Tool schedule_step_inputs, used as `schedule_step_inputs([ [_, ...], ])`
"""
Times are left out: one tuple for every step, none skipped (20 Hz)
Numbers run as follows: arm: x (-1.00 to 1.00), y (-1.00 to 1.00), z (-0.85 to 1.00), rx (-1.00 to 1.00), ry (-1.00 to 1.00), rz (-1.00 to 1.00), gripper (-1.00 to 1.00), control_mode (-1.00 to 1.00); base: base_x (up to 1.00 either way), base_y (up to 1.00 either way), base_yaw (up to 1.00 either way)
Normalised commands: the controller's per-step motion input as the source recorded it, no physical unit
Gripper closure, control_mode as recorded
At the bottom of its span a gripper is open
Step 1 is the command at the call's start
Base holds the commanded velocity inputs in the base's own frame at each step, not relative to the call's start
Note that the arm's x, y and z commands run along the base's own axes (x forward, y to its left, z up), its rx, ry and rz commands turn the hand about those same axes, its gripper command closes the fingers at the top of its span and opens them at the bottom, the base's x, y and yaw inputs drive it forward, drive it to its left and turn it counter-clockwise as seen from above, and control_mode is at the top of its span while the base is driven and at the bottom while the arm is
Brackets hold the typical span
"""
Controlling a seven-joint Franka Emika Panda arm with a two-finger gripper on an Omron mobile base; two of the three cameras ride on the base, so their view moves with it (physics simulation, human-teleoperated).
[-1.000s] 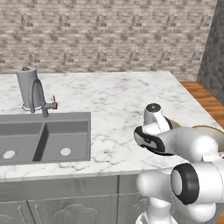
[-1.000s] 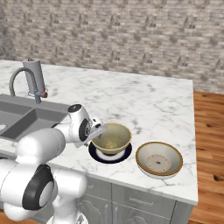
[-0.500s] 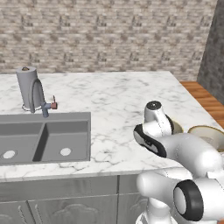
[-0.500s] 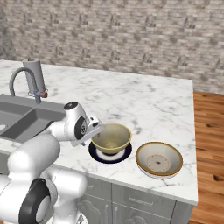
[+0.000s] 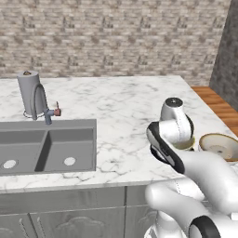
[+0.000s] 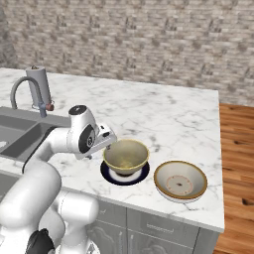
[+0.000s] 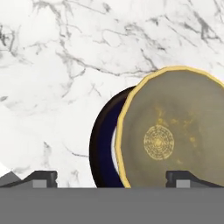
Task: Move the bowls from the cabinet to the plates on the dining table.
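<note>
One olive-tan bowl (image 6: 125, 156) sits on the black plate (image 6: 115, 176) near the front edge of the marble dining table (image 6: 163, 119). My gripper (image 6: 111, 143) hovers at this bowl's left rim, open and holding nothing. In the hand view the bowl (image 7: 173, 135) and black plate (image 7: 103, 140) lie below my gripper (image 7: 111, 178), whose fingertips (image 7: 41, 177) stand wide apart. A second bowl (image 6: 180, 180) rests just to the right; what lies under it is hidden. From the left base view the first bowl (image 5: 187, 144) peeks out behind my hand, with the second bowl (image 5: 218, 145) beside it.
A grey double sink (image 5: 46, 148) with a curved faucet (image 5: 41, 104) and a grey cylinder (image 5: 27, 90) occupies the table's left part. The table ends just right of the bowls, over wooden floor (image 6: 238, 149). A brick wall runs behind.
The jaws have spread a little wider and the hand has drawn slightly up and away from the bowl, which stays on the black plate.
</note>
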Motion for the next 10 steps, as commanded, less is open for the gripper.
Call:
schedule_step_inputs([
  [-0.23, 0.00, 0.55, 0.07, -0.03, 0.00, -1.00, -1.00, 0.00, 0.00, 0.00],
  [-0.23, 0.00, 0.54, 0.06, -0.04, 0.00, -1.00, -1.00, 0.00, 0.00, 0.00],
  [-0.23, 0.00, 0.54, 0.05, -0.05, 0.00, -1.00, -1.00, 0.00, 0.00, 0.00],
  [-0.25, 0.00, 0.52, 0.05, -0.06, 0.00, -1.00, -1.00, 0.00, 0.00, 0.00],
  [-0.26, 0.00, 0.50, 0.04, -0.07, 0.00, -1.00, -1.00, 0.00, 0.00, 0.00],
  [-0.29, 0.02, 0.45, 0.02, -0.09, 0.00, -1.00, -1.00, 0.00, 0.00, 0.00],
  [-0.30, 0.01, 0.45, 0.02, -0.10, 0.00, -1.00, -1.00, 0.00, 0.00, 0.00],
  [-0.32, 0.00, 0.44, 0.01, -0.11, -0.01, -1.00, -1.00, 0.00, 0.00, 0.00],
  [-0.34, 0.00, 0.43, 0.01, -0.12, -0.02, -1.00, -1.00, 0.00, 0.00, 0.00],
  [-0.35, 0.00, 0.43, 0.00, -0.14, -0.02, -1.00, -1.00, 0.00, 0.00, 0.00],
])
